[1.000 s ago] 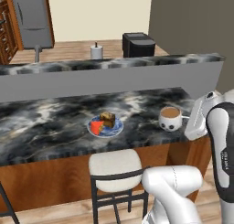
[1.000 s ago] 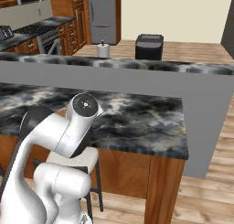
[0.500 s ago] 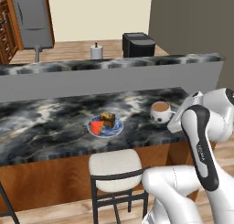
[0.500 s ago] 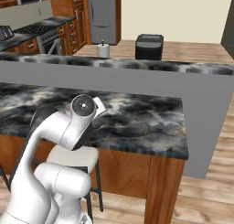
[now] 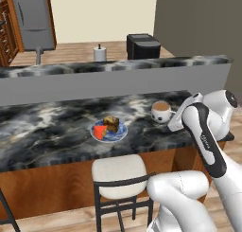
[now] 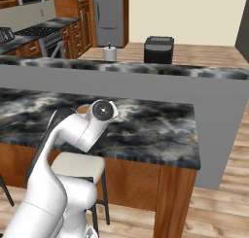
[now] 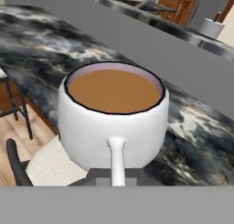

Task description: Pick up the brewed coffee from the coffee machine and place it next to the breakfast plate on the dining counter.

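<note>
The hand [image 5: 173, 122] sits just right of the mug [image 5: 161, 111], whose handle points straight back at it; the fingers pinch that handle. The mug is held upright above the surface [image 5: 56, 131], axis vertical, coffee level, to the right of the plate [image 5: 109, 130] and apart from it. Carrying looks still under way; letting go and backing off seem left.

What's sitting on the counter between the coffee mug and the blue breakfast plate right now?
Nothing. In the left base view, only bare marbled top of the dining counter separates the brewed coffee from the breakfast plate.
</note>
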{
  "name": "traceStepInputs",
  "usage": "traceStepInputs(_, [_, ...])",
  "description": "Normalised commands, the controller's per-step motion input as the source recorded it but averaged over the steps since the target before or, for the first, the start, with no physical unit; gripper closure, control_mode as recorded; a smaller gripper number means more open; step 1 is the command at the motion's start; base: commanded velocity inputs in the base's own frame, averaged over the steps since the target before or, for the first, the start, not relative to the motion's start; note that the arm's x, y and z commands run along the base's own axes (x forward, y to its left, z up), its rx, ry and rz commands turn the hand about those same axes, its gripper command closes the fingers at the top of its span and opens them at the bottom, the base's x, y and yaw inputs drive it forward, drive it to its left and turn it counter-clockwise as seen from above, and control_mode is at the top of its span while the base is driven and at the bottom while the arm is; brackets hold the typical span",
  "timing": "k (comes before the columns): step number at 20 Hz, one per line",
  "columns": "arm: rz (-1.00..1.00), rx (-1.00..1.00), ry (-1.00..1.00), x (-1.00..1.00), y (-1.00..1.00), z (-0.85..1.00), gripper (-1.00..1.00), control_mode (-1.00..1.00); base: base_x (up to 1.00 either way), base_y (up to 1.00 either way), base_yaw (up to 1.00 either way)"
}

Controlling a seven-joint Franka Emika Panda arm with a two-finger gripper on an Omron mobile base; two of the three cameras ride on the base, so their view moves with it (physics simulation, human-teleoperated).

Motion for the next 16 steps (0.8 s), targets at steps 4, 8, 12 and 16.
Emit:
traceStepInputs(4, [0.11, 0.0, 0.0, 0.46, 0.0, -0.3, 1.0, -1.0, 0.0, 0.0, 0.0])
traceStepInputs(8, [0.09, 0.0, 0.0, 0.41, 0.0, -0.4, 1.0, -1.0, 0.0, 0.0, 0.0])
traceStepInputs(12, [0.06, 0.0, 0.0, 0.4, 0.0, -0.41, 1.0, -1.0, 0.0, 0.0, 0.0])
traceStepInputs(16, [0.04, 0.0, 0.0, 0.44, 0.03, -0.4, 1.0, -1.0, 0.0, 0.0, 0.0])
